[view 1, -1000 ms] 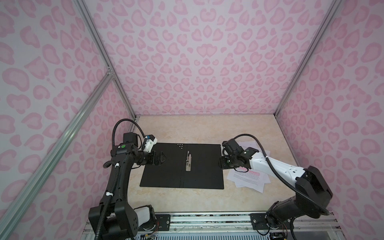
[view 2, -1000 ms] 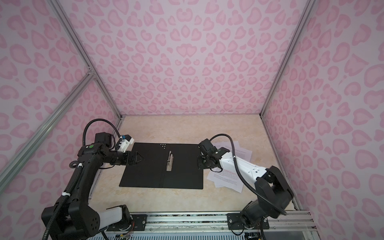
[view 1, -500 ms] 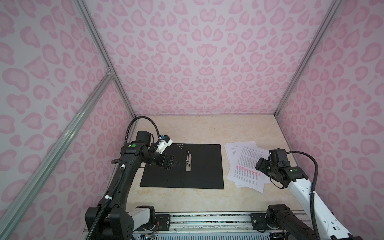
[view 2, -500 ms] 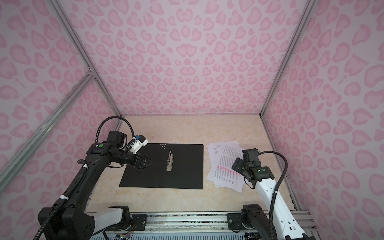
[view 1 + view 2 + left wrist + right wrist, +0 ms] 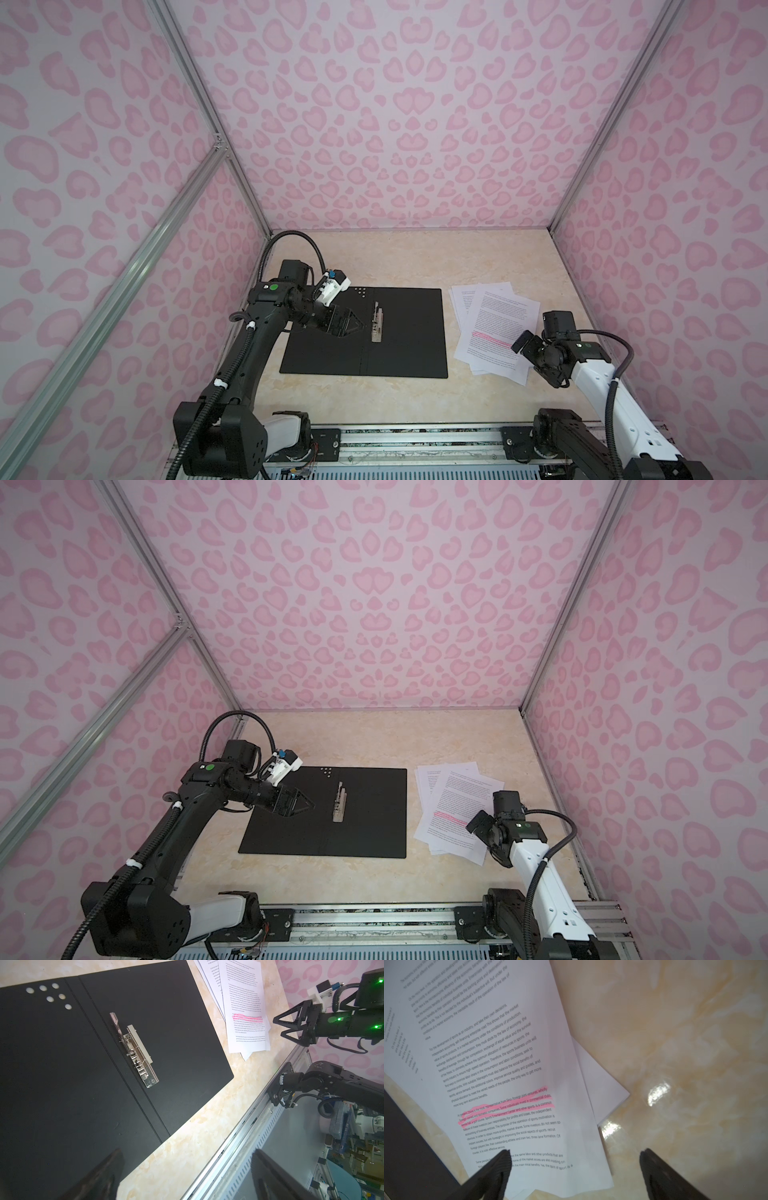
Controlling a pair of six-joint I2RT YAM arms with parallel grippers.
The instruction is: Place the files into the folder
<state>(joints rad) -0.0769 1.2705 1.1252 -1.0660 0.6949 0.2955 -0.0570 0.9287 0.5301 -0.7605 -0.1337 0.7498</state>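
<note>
left arm: we're seeing it rising from its base at the front-left, elbow bent, with the forearm reaching in level over the left flap of the folder (image 5: pixel 407 332)

left pincer (image 5: pixel 352 323): it's hanging spread wide above that left flap with nothing between the fingers. The tips are pointing toward the metal clip (image 5: pixel 377 322) on the spine, close to it but apart.

right arm: we're watching the white forearm angling up from the front-right base, with the wrist tipping down and in toward the papers

right pincer (image 5: pixel 280 1026): it's sitting wide open and gripping nothing. In the right wrist view one finger (image 5: pixel 500 1167) is showing over the near edge of the top sheet and the other over bare table (image 5: pixel 415 257). We can't tell whether it's touching the paper.

folder: it's lying open and flat in the middle of the table, black inside facing up

files (image 5: pixel 494 328): they're lying fanned out on the table just right of the folder, apart from it. The top sheet is showing pink-highlighted lines.
</note>
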